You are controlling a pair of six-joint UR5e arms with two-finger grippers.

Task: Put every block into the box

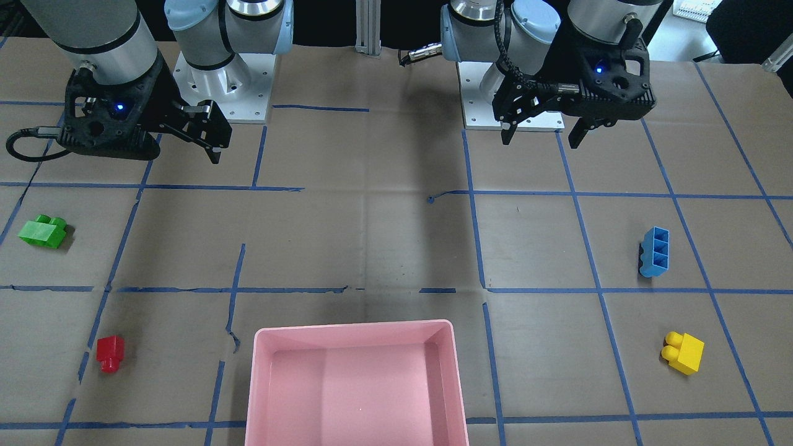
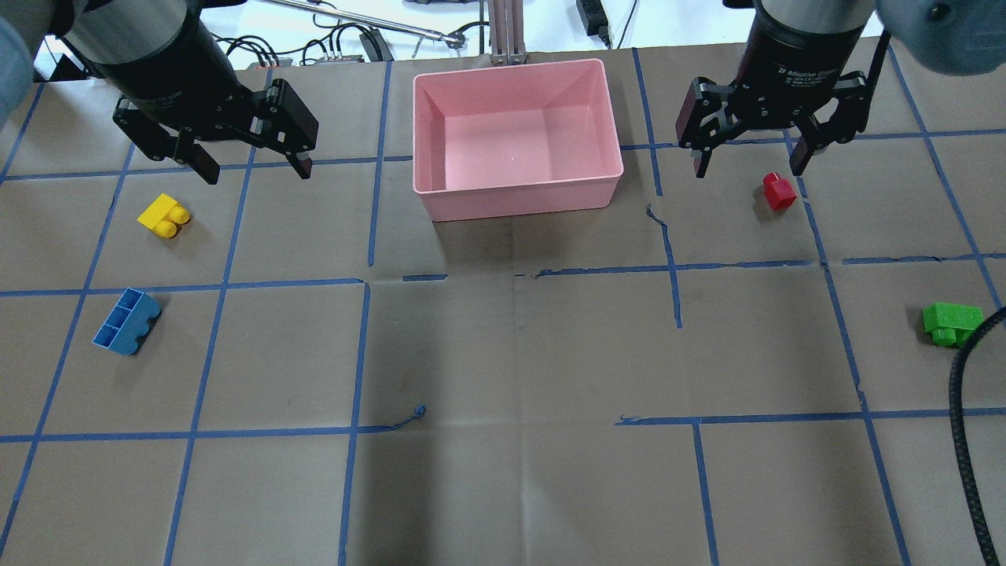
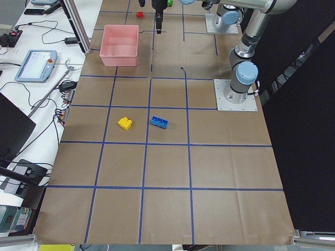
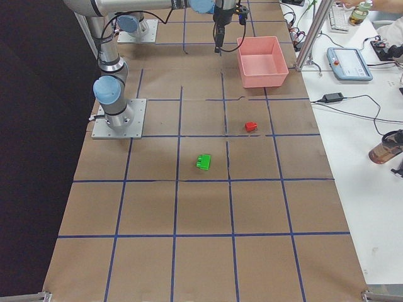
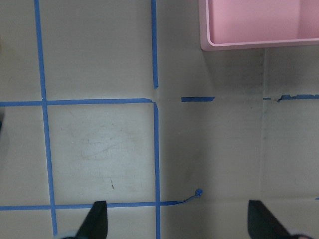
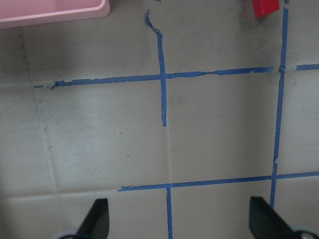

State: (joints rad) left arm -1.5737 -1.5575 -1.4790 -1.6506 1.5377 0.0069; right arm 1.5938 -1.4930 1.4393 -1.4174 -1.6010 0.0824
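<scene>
The pink box stands empty at the table's far middle; it also shows in the front view. The yellow block and the blue block lie on the left. The red block and the green block lie on the right. My left gripper is open and empty, hovering left of the box and short of the yellow block. My right gripper is open and empty, hovering right of the box, short of and left of the red block.
Brown paper with a blue tape grid covers the table. Both arm bases stand at the robot's edge. A black cable hangs over the right side near the green block. A teach pendant lies off the table.
</scene>
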